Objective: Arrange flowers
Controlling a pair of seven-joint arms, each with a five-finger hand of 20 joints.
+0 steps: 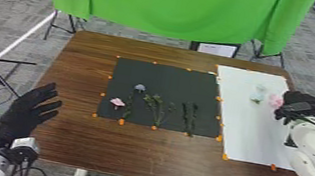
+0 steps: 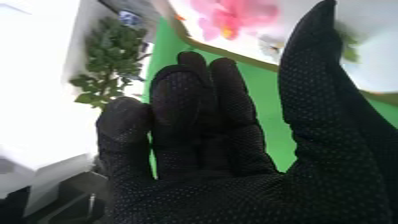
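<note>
The right hand (image 1: 306, 107) lies at the outer side of the white sheet (image 1: 250, 135), just beside a pink flower (image 1: 276, 100) and pale flowers (image 1: 260, 89); in the right wrist view its fingers are extended and slightly bent, the thumb set wide apart. The left hand (image 1: 22, 115), fingers straight and spread, is at the table's (image 1: 74, 139) left edge. On the black sheet (image 1: 186, 82) lie a small pink bloom (image 1: 117, 102), a bluish bloom (image 1: 140, 87) and green stems (image 1: 157, 110).
</note>
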